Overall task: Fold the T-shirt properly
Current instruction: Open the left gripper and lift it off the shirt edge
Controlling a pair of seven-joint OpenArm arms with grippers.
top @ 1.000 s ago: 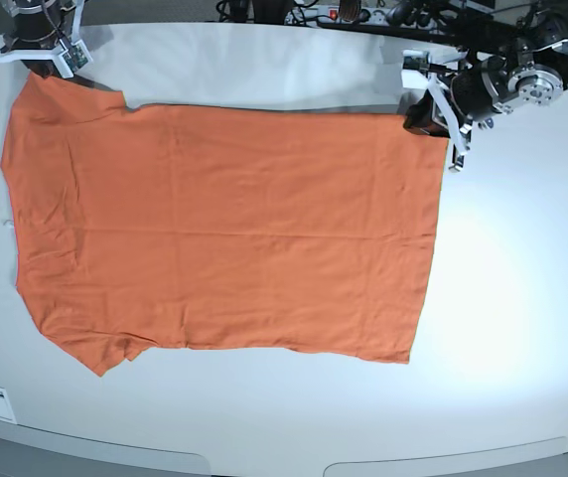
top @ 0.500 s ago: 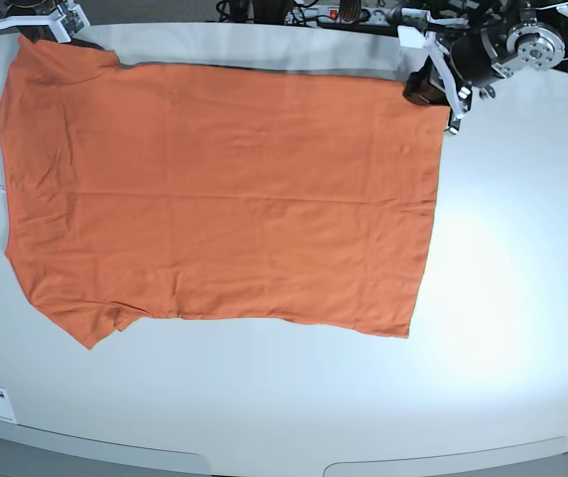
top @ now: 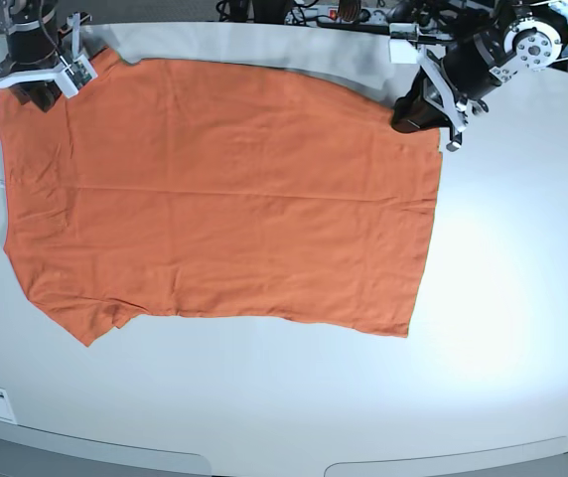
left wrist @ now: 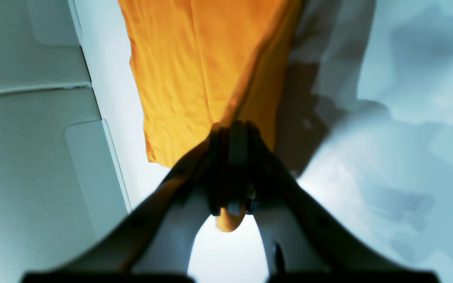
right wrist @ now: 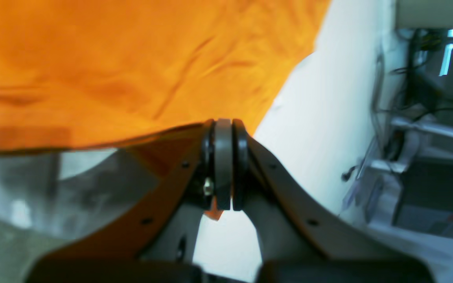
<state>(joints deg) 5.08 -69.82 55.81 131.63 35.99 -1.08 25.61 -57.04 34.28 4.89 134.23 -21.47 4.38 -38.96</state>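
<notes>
Along the far edge of the surface (top: 502, 298) I am pinching the T-shirt (top: 224, 189) in my left claw (top: 425, 111) and right claw (top: 38, 81), both clamped on cloth, with no fold made yet.

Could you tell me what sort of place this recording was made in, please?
Probably a robotics lab or test bench. An orange T-shirt lies on a plain white table, held by the left gripper and right gripper, with cables and equipment behind.

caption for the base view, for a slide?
Both grippers, left and right, pinch far corners of the orange T-shirt spread on the table.
</notes>
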